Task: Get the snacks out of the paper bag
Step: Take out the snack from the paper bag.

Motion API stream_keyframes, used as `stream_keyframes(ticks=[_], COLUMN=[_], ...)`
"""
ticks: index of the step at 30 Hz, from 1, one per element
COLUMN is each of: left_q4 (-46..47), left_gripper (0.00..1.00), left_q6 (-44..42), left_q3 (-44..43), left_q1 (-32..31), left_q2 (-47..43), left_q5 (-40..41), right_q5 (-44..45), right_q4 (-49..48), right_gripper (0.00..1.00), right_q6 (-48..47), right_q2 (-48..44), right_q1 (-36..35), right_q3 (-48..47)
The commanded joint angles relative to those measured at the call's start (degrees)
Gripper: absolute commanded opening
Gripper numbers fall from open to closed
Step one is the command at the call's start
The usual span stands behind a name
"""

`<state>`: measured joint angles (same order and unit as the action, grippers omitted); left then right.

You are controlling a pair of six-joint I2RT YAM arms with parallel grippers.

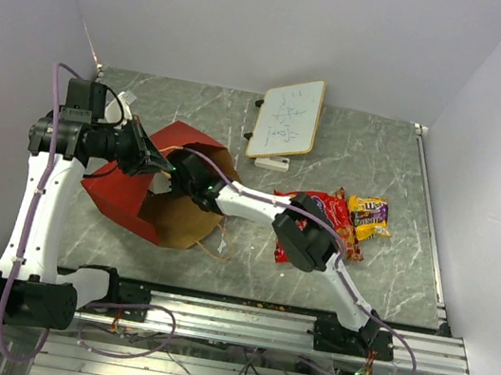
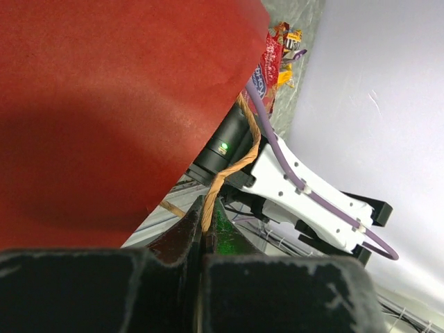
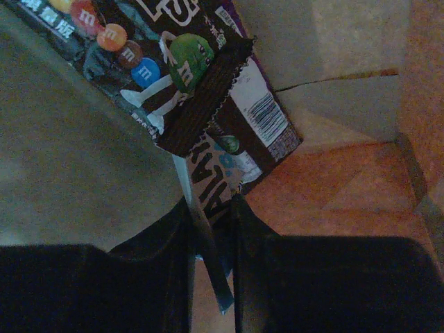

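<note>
Both clenched, left jaws on paper bag [image 1: 177, 223] handle [image 2: 236, 166], right jaws on silver candy bar [image 3: 211, 184] inside

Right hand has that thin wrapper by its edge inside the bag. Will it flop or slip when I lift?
Likely floppy: the wrapper looks like thin flat film, pinched only at its edge by the right hand. Probably light. The brown M&M's packet overlaps it and may drag along.

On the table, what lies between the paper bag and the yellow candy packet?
The red cookie packet, against the yellow candy packet, then bare table up to the paper bag; the right arm crosses above both. Top view shows it.
</note>
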<state>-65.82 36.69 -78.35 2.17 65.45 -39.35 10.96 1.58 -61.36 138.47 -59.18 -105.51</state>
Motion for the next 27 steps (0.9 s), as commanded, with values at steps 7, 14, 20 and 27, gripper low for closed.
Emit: stream_keyframes(ticks=[7,14,20,27], left_q4=[4.3,4.1,4.1,4.5], left_gripper=[0.07,0.07,0.07,0.07], left_q6=[1.9,1.4,1.4,1.1], left_q3=[-0.4,-0.8,-0.5,-0.7], left_q1=[-0.2,-0.2,-0.2,-0.2], left_q2=[-2.8,-2.3,-2.5,-2.6], left_q5=[1.6,1.8,1.5,1.3], right_q5=[-8.0,-12.0,-16.5,-26.3], right_q4=[-1.2,-4.8,-5.9,-8.4], right_gripper=[0.0,0.0,0.0,0.0], right_q6=[10.0,15.2,22.7,36.9], right_q2=[-15.3,-21.7,-26.4,-35.0], right_q1=[-0.9,-1.0,-0.6,2.5], right_q3=[14.6,22.5,25.7,32.8])
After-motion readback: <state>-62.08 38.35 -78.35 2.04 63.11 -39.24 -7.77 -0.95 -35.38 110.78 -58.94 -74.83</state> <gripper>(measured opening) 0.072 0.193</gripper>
